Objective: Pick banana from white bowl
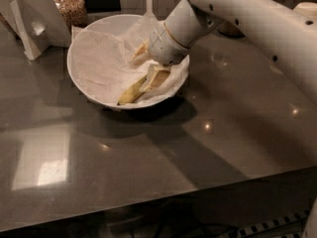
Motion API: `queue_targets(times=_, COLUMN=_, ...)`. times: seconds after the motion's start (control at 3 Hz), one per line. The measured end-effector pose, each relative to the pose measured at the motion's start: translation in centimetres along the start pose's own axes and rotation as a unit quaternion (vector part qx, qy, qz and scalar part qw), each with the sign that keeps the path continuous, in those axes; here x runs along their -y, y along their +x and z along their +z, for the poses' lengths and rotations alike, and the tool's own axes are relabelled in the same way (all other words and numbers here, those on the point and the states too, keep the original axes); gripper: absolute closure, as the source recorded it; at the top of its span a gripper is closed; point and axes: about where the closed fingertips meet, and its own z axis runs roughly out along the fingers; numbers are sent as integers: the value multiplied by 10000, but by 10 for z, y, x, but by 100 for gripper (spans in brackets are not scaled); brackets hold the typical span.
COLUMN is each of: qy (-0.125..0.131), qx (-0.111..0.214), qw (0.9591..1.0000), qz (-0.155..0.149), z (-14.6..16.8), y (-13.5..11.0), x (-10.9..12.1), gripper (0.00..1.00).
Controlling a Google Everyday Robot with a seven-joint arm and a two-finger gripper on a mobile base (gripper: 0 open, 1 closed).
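The grey table (pixel 148 172) is carrying the white bowl (pixel 81 78). The arm (pixel 257 19) is reaching into the bowl from its right. The gripper (pixel 147 64) is sitting inside the bowl's right half, fingers apart. The banana (pixel 130 93) is lying at the bowl's near rim, its upper end touching the lower finger. Judged progress: the gripper is at the fruit, but gripping and lifting are not yet done.

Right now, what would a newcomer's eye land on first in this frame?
The big white arm reaches in from the upper right, with its end effector inside the white bowl at the upper centre of the dark glossy table. Just below the end effector, the yellow banana lies on the crinkled paper lining, its free end pointing toward the bowl's lower-left rim.
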Motion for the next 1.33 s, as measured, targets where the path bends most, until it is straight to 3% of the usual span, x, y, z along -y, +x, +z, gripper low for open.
queue_targets(times=1.33, qy=-340, qx=-329, qw=9988, qz=-112, z=31, y=30, x=13, gripper=50)
